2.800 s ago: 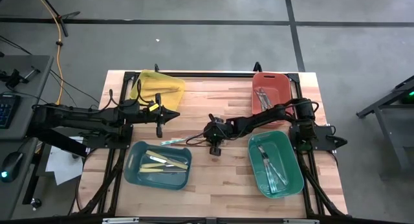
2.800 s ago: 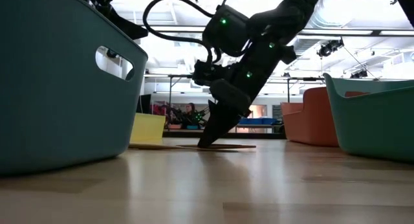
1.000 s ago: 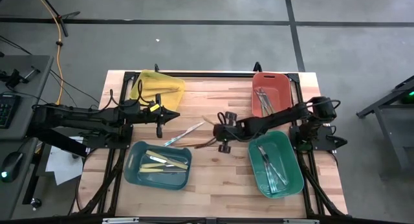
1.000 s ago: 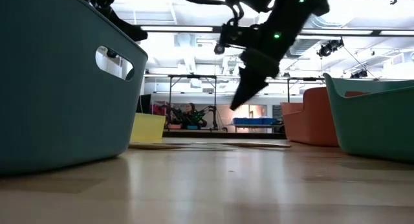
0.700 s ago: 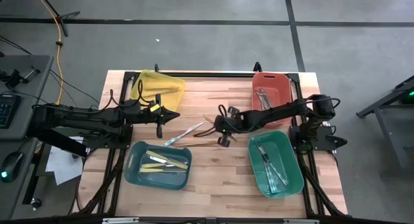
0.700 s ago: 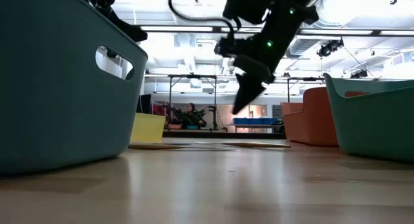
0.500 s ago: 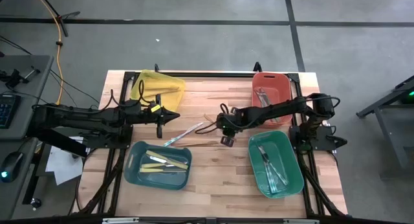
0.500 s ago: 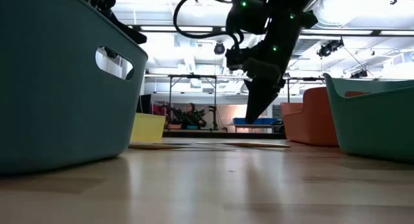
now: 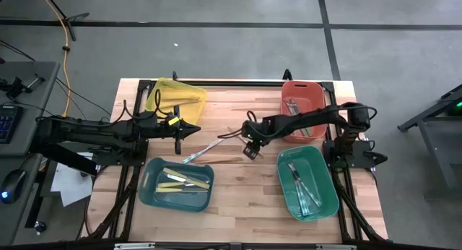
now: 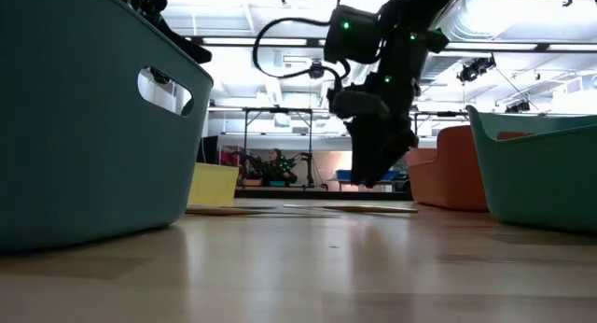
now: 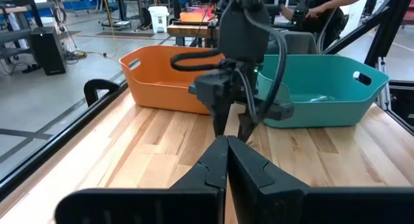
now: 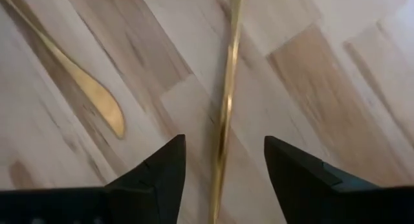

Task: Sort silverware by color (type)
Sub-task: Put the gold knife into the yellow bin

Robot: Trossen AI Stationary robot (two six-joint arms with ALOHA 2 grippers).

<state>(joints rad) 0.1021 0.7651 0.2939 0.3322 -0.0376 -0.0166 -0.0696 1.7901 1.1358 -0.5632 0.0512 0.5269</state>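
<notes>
Your right end effector (image 12: 220, 169) hangs open over two gold utensils (image 12: 226, 101), both cut off by the frame; the left end effector (image 11: 227, 160) is closed at 9 o'clock on the worktop (image 9: 238, 207).

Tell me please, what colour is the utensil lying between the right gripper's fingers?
Gold utensil, clearest in the right wrist view.

Four plastic bins sit on a wooden table (image 9: 238, 199): a yellow bin (image 9: 175, 97) and an orange bin (image 9: 301, 100) at the far corners, a blue bin (image 9: 177, 183) and a green bin (image 9: 308, 182) nearer, above a grey floor (image 9: 216, 48).
</notes>
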